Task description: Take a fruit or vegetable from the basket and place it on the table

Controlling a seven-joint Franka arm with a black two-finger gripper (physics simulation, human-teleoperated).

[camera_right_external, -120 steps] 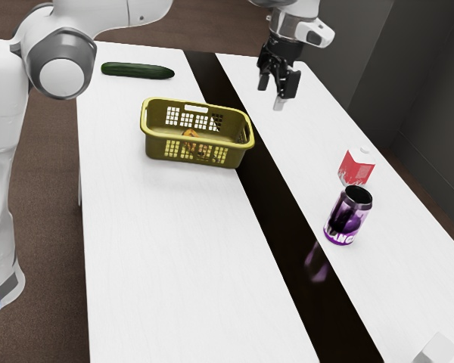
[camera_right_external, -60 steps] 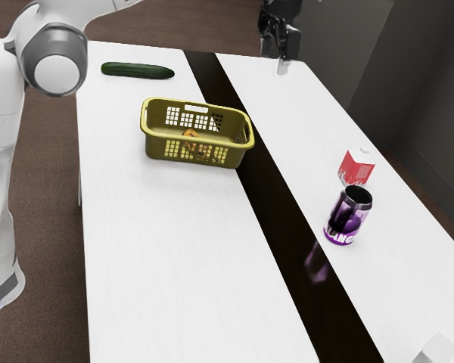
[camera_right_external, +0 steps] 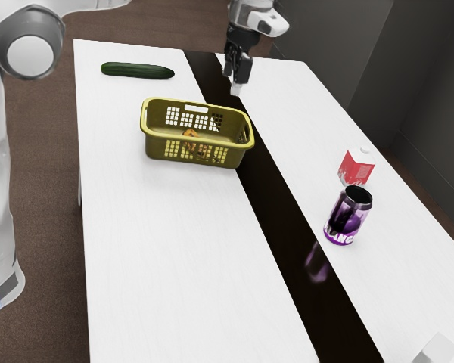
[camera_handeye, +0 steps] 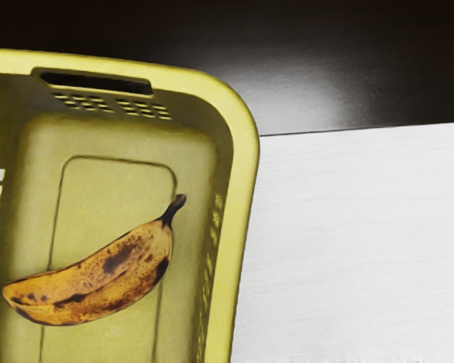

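— So, which way from the gripper [camera_right_external: 239, 66] to the banana [camera_handeye: 98, 276]?
— Below, and toward the exterior view's left. Lies slantwise on the floor of the basket [camera_handeye: 246, 144], stem [camera_handeye: 172, 208] aimed at a side wall [camera_handeye: 214, 249].
— Grip?
— Cannot tell how far open; banana loose, out of its hold.
— In the way?
— Raised rim, near the stem. Probably calls for centring over the fruit, closing across its long axis.
— Farther off?
— Cucumber [camera_right_external: 138, 71] on the table [camera_right_external: 159, 249]; past the dark strip [camera_right_external: 287, 227], carton [camera_right_external: 356, 167], then purple can [camera_right_external: 348, 216].
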